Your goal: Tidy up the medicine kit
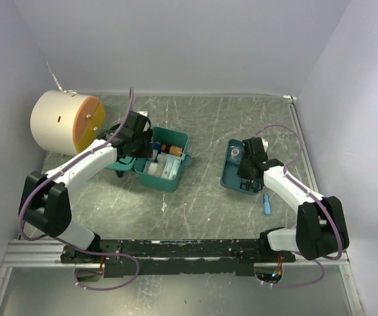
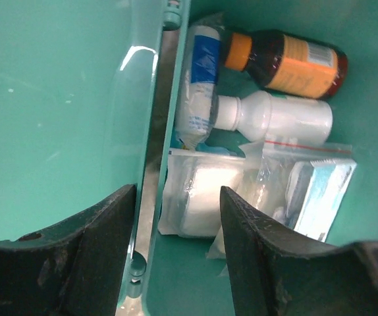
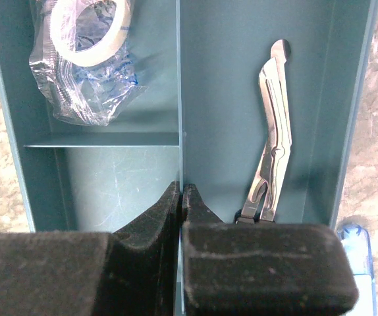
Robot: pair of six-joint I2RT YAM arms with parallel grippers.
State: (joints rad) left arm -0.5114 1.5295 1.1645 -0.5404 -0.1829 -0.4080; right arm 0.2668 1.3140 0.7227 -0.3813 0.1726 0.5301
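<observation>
Medicine kit [image 1: 168, 183]: left of centre, lid open, beneath left gripper [image 2: 176, 194], jaws spread astride hinge-side wall | holds brown bottle [image 2: 288, 62], white bottle [image 2: 274, 118], tube [image 2: 199, 85], gauze pack [image 2: 199, 201] | divided tray [image 1: 230, 172]: right of centre, under right gripper [image 3: 181, 197], fingers closed on divider | holds bagged tape roll [image 3: 83, 52], shears [image 3: 271, 138]

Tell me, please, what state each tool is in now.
Left tool: open, straddling the rim of the medicine kit.
Right tool: closed over the divided tray, gripping its divider.
</observation>
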